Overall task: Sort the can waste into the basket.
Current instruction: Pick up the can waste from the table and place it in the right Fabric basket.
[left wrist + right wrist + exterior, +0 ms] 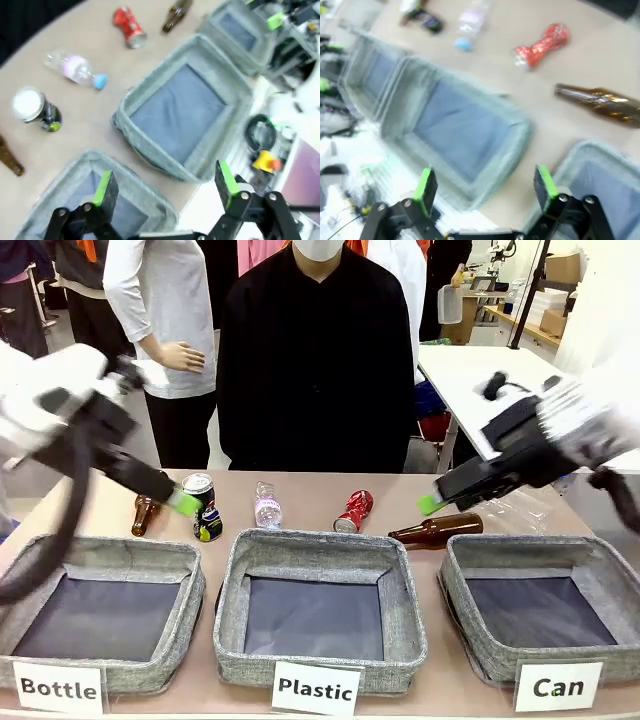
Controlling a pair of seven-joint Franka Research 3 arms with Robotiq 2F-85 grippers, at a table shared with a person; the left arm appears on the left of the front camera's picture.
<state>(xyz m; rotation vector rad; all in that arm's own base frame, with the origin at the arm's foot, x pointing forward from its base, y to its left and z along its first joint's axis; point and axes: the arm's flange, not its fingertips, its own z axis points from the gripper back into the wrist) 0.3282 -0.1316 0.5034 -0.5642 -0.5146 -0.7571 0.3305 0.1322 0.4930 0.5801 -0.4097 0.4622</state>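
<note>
Both arms are over the counter, and neither has anything in hand. The left gripper gapes wide, green pads far apart with nothing between them. In the front view its tip sits left of centre, well above the counter and clear of the Pepsi can. That can stands upright toward the counter's far side, with a brown glass bottle lying to its left and a clear plastic bottle to its right. The crushed red can lies on its side near centre frame, just behind the Plastic basket. The right gripper is spread fully too, empty, hovering right of centre high up and well clear of a second brown bottle. The Can basket sits at lower right, its white card propped in front. The red can is nearer to it, and the Pepsi can is well apart from it, behind the Bottle basket at lower left. A person in black stands across the counter.
</note>
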